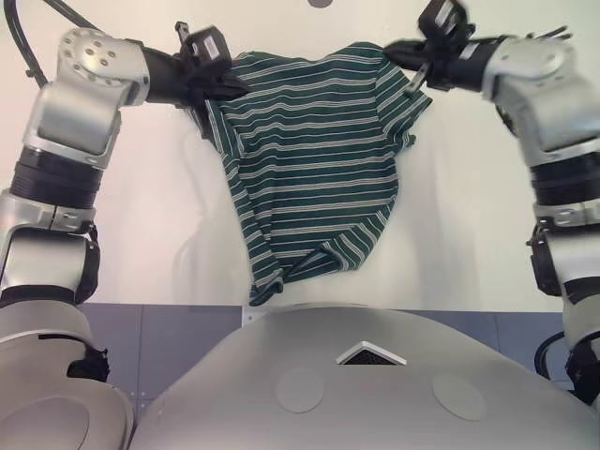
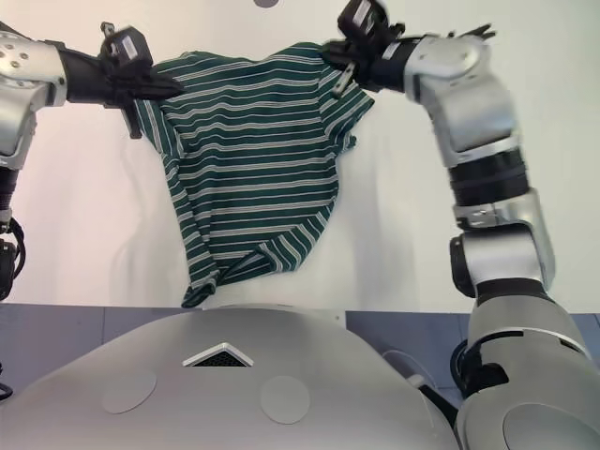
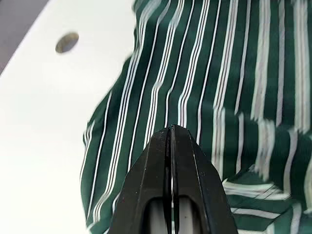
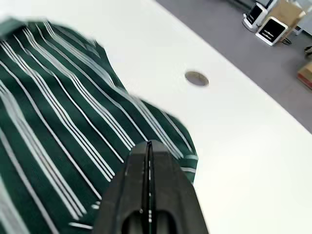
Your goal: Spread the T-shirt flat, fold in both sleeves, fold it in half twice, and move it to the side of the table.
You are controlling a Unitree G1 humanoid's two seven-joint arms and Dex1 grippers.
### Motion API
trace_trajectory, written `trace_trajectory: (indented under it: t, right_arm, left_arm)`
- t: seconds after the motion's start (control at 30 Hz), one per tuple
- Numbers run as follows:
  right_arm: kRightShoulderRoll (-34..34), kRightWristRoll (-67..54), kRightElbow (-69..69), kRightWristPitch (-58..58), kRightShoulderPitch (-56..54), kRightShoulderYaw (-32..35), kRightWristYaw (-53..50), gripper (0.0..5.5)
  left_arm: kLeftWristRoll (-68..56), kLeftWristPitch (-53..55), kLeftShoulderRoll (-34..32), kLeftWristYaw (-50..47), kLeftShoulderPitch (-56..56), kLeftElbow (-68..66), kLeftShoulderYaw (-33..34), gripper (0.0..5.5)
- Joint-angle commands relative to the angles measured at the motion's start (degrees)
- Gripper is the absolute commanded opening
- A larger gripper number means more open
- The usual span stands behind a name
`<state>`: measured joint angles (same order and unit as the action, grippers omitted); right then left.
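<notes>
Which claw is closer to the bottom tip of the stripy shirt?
Left. The left claw grips the T-shirt's far edge almost straight beyond that bottom tip; the right claw grips the far edge too, but well off to the other side.

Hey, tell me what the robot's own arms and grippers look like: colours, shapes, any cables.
The left arm and the right arm have rounded silver-grey shells with black bands at the joints. Black cables loop beside the left arm. The left gripper and the right gripper are black, each with two tapering fingers.
</notes>
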<state>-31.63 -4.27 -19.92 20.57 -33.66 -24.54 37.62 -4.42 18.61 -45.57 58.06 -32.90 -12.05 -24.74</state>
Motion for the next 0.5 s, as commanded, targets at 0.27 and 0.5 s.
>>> trace_trajectory:
  t: [0.27,0.5]
  right_arm:
    - [0.56,17.51,-26.0,-15.35,2.36,-5.1,-3.88,0.0]
    - [0.2,17.99,-25.27,-18.07,3.32,-2.0,-3.53,0.0]
  left_arm:
    - [5.66,-12.05,-6.82,9.83,9.22,-11.63,1.55,0.03]
    - [2.11,-10.01,-8.11,12.78,11.29,-10.74,8.71,0.03]
